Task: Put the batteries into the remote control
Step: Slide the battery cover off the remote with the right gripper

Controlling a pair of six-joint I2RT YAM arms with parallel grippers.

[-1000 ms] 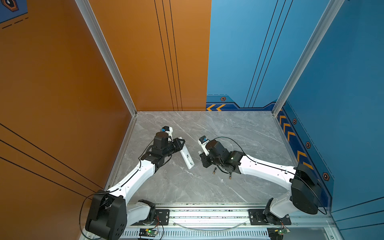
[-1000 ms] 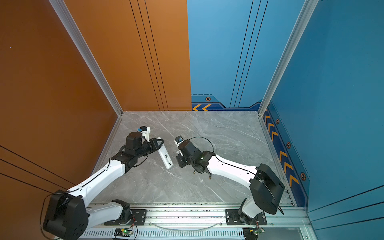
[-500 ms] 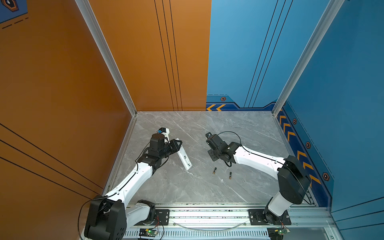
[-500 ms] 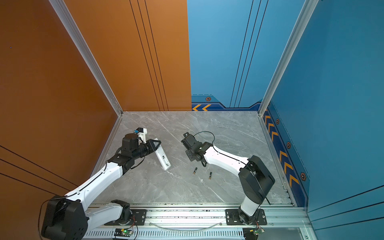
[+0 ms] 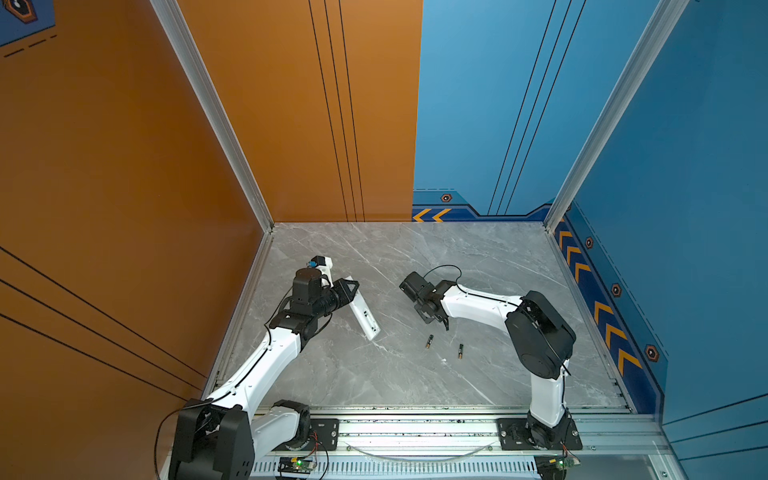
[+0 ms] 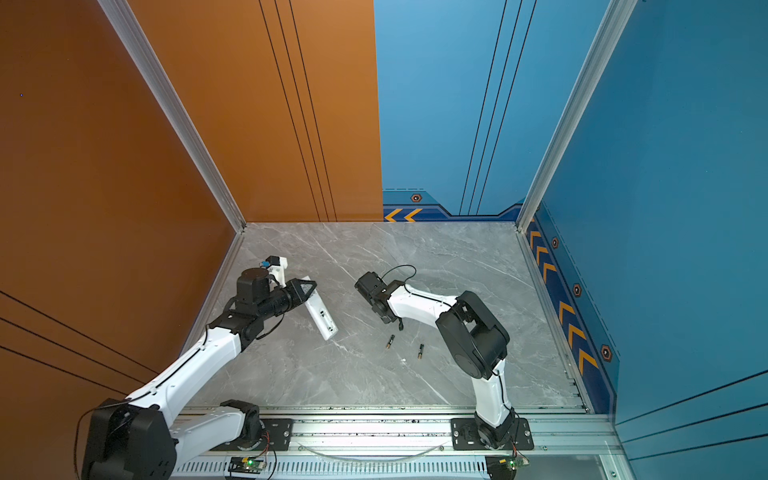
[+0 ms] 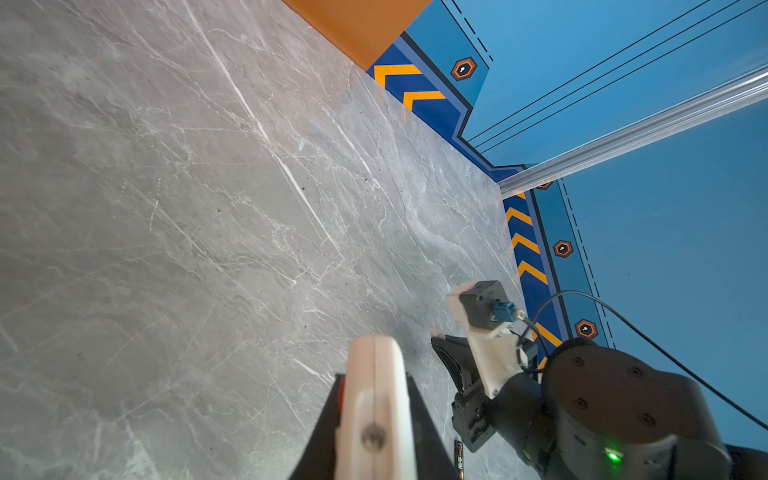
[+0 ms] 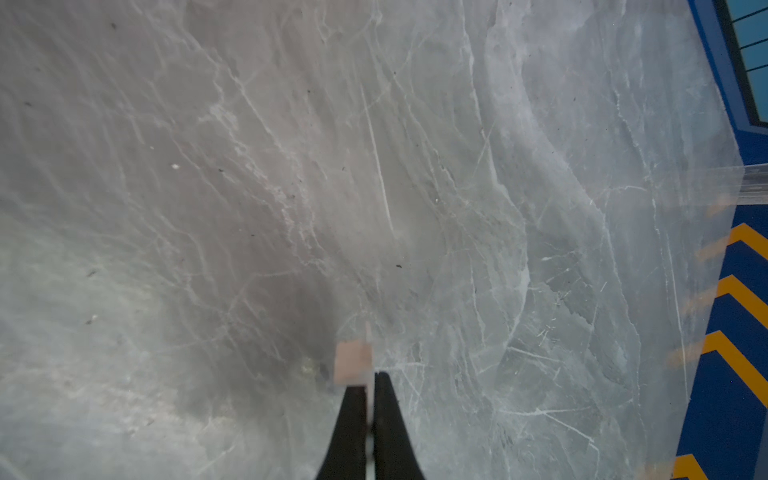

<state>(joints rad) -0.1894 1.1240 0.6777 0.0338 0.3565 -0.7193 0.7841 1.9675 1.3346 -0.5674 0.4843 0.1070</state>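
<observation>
The white remote control (image 5: 365, 318) (image 6: 321, 318) hangs tilted over the left of the table, with my left gripper (image 5: 348, 291) (image 6: 304, 290) shut on its upper part. In the left wrist view the remote control (image 7: 374, 357) stands end-on between the fingers of the left gripper (image 7: 374, 376). Two batteries (image 5: 429, 340) (image 5: 460, 351) lie loose on the table, seen again in a top view (image 6: 390, 341) (image 6: 420, 351). My right gripper (image 5: 429, 311) (image 6: 384, 313) (image 8: 370, 380) hovers just behind them, shut on a thin pale flat piece (image 8: 352, 360).
The grey marble table (image 5: 415, 386) is walled in orange on the left and the left half of the back, and in blue on the back's right half and the right. A metal rail (image 5: 415, 432) with both arm bases runs along the front edge. The right arm's raised elbow (image 5: 540, 332) stands over the right side.
The right gripper has drawn back to the right, away from the remote's lower end, leaving both batteries uncovered. Its elbow has risen. The left gripper with the remote has shifted slightly left.
</observation>
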